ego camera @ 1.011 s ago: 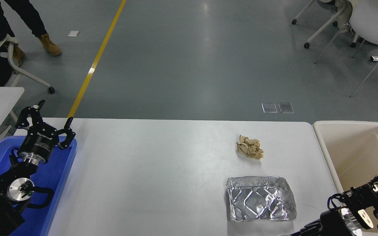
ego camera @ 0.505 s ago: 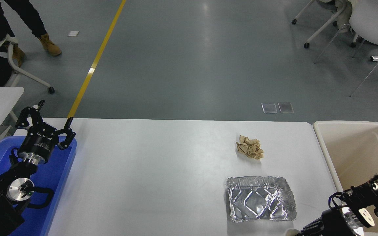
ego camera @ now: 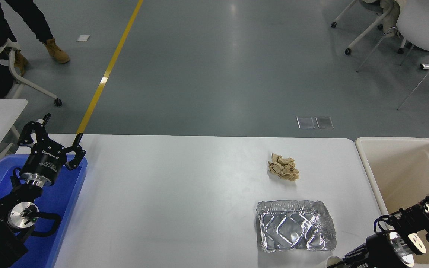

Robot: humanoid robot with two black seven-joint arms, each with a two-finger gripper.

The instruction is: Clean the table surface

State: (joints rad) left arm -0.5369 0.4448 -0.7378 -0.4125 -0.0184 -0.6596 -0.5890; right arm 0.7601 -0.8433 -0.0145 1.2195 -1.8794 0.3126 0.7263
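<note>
The left arm comes in from the lower left corner and rises over a blue bin (ego camera: 69, 193) at the desk's left end; its left tool (ego camera: 50, 138) points up and away from the camera with its black fingers (ego camera: 77, 148) spread wide apart and nothing between them. The right arm enters low at the lower right corner, its wrist and cables lying over the near rim of the beige tub (ego camera: 376, 193), and it reaches leftward along the bottom edge. Of the right tool (ego camera: 343, 260) only a dark part near a small pale shape at the frame's bottom shows, so whether it is spread or closed, or grips anything, cannot be told. The white desk surface (ego camera: 177, 193) fills the middle of the view, between the blue bin and the beige tub. On its right half lies a crumpled foil tray (ego camera: 295, 230), close to the near edge and just up and left of the right tool. A wad of crumpled brown paper (ego camera: 283, 167) lies farther back, apart from the tray and well apart from both tools. A person's legs and tan boots (ego camera: 56, 51) stand on the grey floor at the top left.
</note>
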